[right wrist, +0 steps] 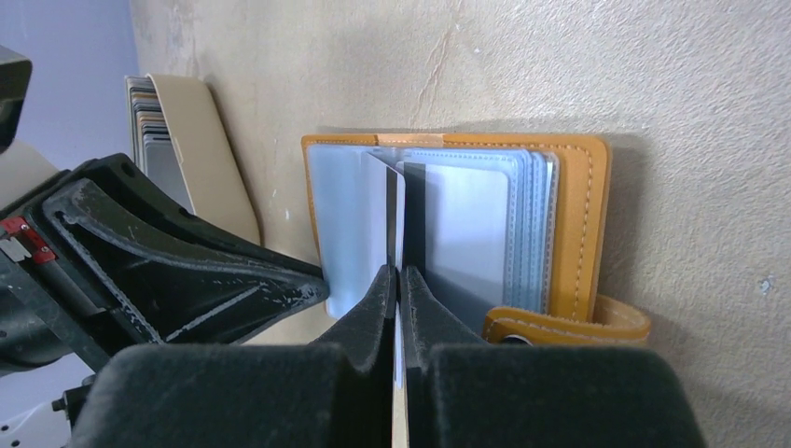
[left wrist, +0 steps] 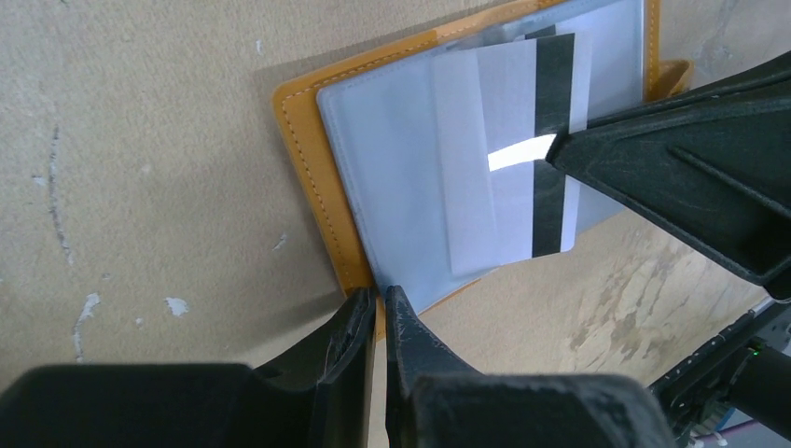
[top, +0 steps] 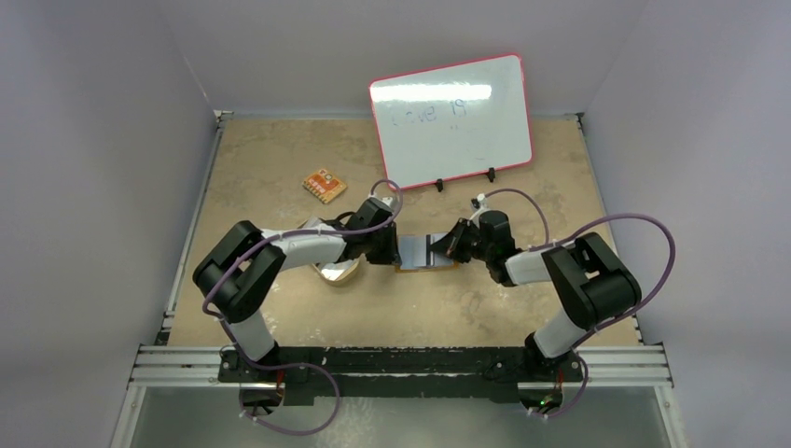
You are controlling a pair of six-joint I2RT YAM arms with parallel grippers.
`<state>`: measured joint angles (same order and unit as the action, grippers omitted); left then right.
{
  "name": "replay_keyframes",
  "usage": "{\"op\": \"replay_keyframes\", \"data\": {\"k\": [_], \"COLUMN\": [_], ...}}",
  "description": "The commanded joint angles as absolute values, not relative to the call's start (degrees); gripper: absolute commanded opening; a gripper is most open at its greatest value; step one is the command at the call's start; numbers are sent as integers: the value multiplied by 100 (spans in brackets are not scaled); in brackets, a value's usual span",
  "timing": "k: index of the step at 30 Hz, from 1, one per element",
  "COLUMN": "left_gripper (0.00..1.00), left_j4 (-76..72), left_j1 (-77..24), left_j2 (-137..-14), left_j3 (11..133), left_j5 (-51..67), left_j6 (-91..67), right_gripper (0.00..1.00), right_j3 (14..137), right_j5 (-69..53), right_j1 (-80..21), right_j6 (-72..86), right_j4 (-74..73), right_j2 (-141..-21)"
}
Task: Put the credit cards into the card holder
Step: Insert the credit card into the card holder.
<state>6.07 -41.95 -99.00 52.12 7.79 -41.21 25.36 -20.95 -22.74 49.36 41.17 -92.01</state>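
table (top: 438,313): tan and mottled, with both arm bases bolted along the near edge.
dish (right wrist: 201,159): tan, oval, left of the table's middle and partly under the left arm.
stack of cards (right wrist: 145,117): grey-silver, standing on edge inside the dish; print too small to read.
left gripper (left wrist: 380,297): reaching in from the left near the table's middle; fingers narrow, clamped on the orange cover edge of the card holder (left wrist: 303,149).
card holder: at the table's middle, between the two grippers and just right of the dish; lying open, orange outside with pale stitching, clear blue-grey sleeves inside, several leaves fanned at one side.
strap (right wrist: 578,322): orange, with a snap, sticking out past the cover on the side toward the right arm.
right gripper (right wrist: 396,273): reaching in from the right, opposite the left one; fingers tight together, pinching one card (left wrist: 513,205) by its faces.
card: grey-silver with a dark stripe along one long side, held over the open sleeves and touching them; whether tucked into a pocket cannot be told; no lettering legible.
patterned piece (top: 324,185): flat, orange with pale marks, toward the far-left part of the table, well apart from the rest; marks unreadable.
whiteboard (top: 451,117): red-rimmed, propped on two black feet at the far edge; faint blue handwriting ending in what looks like "19", the rest too faint to read.
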Motion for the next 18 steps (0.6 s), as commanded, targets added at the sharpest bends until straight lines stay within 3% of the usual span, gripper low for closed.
{"op": "replay_keyframes", "data": {"k": [1, 8, 18], "left_gripper": [8, 8, 8], "left_j4": [183, 43, 420], "left_j1": [-4297, -4325, -4326], "left_j2": [-9816, -9838, -9794], "left_j3": [5033, 5035, 5319], "left_j5": [952, 959, 607], "left_j6": [-4412, -4481, -4106], "right_gripper": [0, 7, 2], "right_j3": [2502, 2645, 3165], "right_j5": [-2160, -2203, -2314], "right_j1": [-2283, -2289, -2318], "right_j6": [5028, 4853, 4098], "right_j4": [4392, 4149, 3321], "right_j2": [-9285, -9472, -9694]}}
